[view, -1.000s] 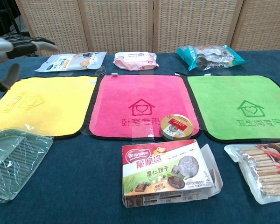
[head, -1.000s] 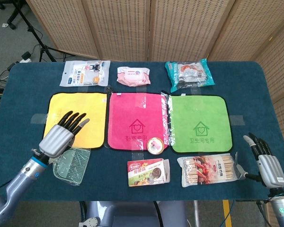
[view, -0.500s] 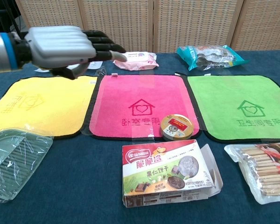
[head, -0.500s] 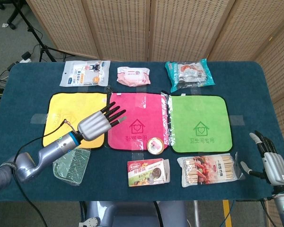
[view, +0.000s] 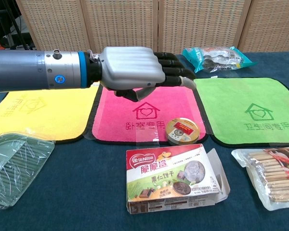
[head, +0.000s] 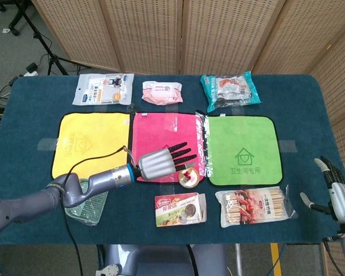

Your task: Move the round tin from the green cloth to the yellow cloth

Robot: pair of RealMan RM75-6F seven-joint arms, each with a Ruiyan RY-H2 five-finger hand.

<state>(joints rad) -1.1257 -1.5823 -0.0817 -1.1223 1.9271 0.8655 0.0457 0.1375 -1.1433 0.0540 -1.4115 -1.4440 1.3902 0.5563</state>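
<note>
Seen from the head camera, the left hand has swept from the yellow cloth across to the pink cloth within the last second; it now hovers flat, fingers spread and empty, its fingertips just short of the round tin. The tin sits on the near right corner of the pink cloth, not on the green cloth, so the pickup starts from there. The right hand has stayed near the table's far right edge, loosely open and holding nothing, well apart from the tin. From the chest camera, the left hand fills the upper middle of the frame where half a second ago it hung further left; palm down and fingers extended, it floats above the pink cloth, behind and above the round tin. The tin rests untouched at the cloth's front edge, just behind a biscuit box. The reach looks nearly complete; lowering and closing on the tin remain, then the carry left to the yellow cloth.
</note>
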